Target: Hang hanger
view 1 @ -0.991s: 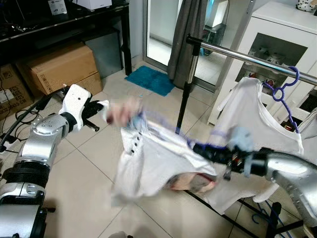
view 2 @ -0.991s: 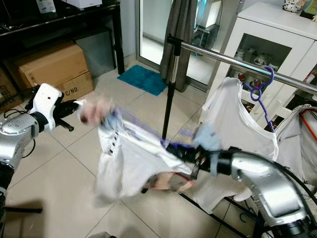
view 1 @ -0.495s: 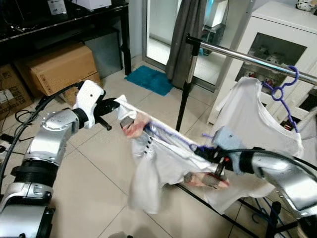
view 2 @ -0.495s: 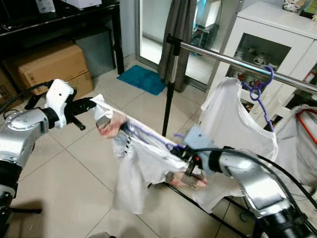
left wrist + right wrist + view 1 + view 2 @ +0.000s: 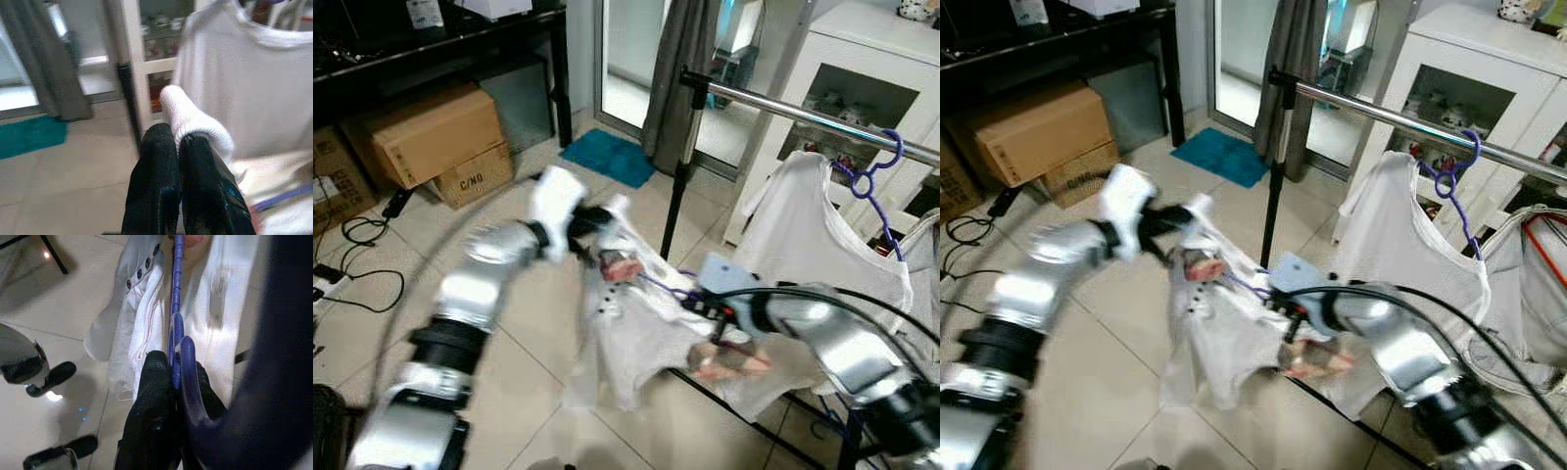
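Right gripper (image 5: 171, 377): near right, fingers clamped on purple hanger (image 5: 177, 308), above tiled floor (image 5: 509, 323).
Hanger: low between both arms, threaded into white shirt (image 5: 636, 333) with dark buttons; not on rail.
Left gripper (image 5: 178, 142): centre left, motion-blurred, fingers pinched tight on white shirt edge.
Clothes rail (image 5: 783, 110): far right, chrome bar on black upright post.
Second white shirt (image 5: 813, 225): hanging on rail from another purple hanger (image 5: 876, 171).
Cardboard boxes (image 5: 431, 132): far left, under dark table.
Teal mat (image 5: 612, 157): far centre, by doorway.
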Motion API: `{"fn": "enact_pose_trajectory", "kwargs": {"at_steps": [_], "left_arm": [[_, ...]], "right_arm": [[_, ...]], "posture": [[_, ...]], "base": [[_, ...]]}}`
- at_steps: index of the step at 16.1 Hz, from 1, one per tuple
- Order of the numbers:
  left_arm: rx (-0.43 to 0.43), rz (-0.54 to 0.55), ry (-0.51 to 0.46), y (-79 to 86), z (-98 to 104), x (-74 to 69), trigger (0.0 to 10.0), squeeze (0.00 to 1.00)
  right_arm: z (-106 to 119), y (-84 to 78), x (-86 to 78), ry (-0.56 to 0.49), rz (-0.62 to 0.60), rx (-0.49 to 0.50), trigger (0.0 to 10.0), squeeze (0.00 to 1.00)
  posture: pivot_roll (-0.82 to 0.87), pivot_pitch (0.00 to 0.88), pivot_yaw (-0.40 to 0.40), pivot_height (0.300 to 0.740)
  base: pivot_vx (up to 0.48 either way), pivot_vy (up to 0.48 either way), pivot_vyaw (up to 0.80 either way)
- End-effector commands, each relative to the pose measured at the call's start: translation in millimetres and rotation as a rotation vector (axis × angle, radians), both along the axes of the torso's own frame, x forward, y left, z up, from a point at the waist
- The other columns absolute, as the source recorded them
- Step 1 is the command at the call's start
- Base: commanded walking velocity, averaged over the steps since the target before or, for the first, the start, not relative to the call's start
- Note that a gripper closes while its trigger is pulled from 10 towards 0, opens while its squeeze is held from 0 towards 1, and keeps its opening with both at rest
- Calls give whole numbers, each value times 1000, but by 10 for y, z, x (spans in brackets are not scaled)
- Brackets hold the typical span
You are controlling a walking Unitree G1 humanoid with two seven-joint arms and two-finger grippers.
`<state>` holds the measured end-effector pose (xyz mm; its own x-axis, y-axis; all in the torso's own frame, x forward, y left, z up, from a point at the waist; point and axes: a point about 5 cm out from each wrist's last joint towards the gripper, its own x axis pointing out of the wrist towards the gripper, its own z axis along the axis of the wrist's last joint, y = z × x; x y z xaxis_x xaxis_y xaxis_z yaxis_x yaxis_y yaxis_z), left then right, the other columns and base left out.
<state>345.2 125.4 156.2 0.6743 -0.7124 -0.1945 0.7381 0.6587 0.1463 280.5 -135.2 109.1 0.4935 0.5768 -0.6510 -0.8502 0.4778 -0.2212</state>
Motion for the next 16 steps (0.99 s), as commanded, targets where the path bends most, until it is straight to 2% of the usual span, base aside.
{"fn": "enact_pose_trajectory", "kwargs": {"at_steps": [1, 2, 3, 5, 7, 8, 9, 10, 11, 12, 13, 14, 15, 16], "left_arm": [[-5, -17, -49, -107, 138, 37, 0, 0], [-26, -33, -49, -216, 145, 30, 0, 0], [-37, -44, -51, -311, 148, 16, 0, 0], [-43, -23, -63, -314, 145, 23, 0, 0], [-15, 16, -63, -188, 98, 22, 0, 0], [-14, 33, -64, -138, 95, 26, 0, 0], [-24, 88, -71, -2, 116, 45, 0, 0], [-38, 115, -77, 62, 147, 57, 0, 0], [-44, 123, -81, 89, 164, 62, 0, 0], [-46, 135, -93, 138, 204, 73, 0, 0], [-44, 143, -100, 186, 238, 84, 0, 0], [-35, 147, -106, 235, 263, 84, 0, 0], [2, 135, -100, 264, 228, 62, 0, 0], [44, 121, -85, 265, 150, 33, 0, 0]], "right_arm": [[21, 37, 28, -12, -10, -15, 0, 0], [19, 115, 42, -19, -25, 2, 0, 0], [48, 264, 60, -4, -75, 125, 0, 0], [59, 333, 72, 6, -152, 252, 0, 0], [125, 322, 81, 25, -256, 469, 0, 0], [132, 305, 67, 42, -266, 506, 0, 0], [123, 276, 28, 107, -305, 627, 0, 0], [29, 263, -27, 160, -307, 619, 0, 0], [-78, 240, -73, 181, -298, 530, 0, 0], [-327, 125, -169, 159, -239, 235, 0, 0], [-501, -28, -225, 130, -201, 19, 0, 0], [-499, -98, -184, 122, -276, 39, 0, 0], [-380, -111, -84, 82, -347, 121, 0, 0], [-272, -123, -6, 42, -362, 153, 0, 0]], "posture": [[-144, 0, -29, 740], [-145, 0, -29, 740], [-150, 0, -26, 740], [-151, 0, -25, 740], [-153, 0, -22, 740], [-155, 0, -20, 740], [-157, 0, -18, 740], [-156, 0, -18, 740], [-156, 0, -18, 740], [-155, 0, -18, 740], [-153, 0, -19, 740], [-148, 0, -21, 740], [-149, 0, -18, 740], [-149, 0, -17, 740]], "base": [[0, 0, 0], [0, 0, 0], [0, 0, 0], [0, 0, 0], [0, 0, 0], [0, 0, 0], [0, 0, 0], [0, 0, 0], [0, 0, 0], [0, 0, 0], [0, 0, 0], [0, 0, 0], [0, 0, 0], [0, 0, 0]]}}
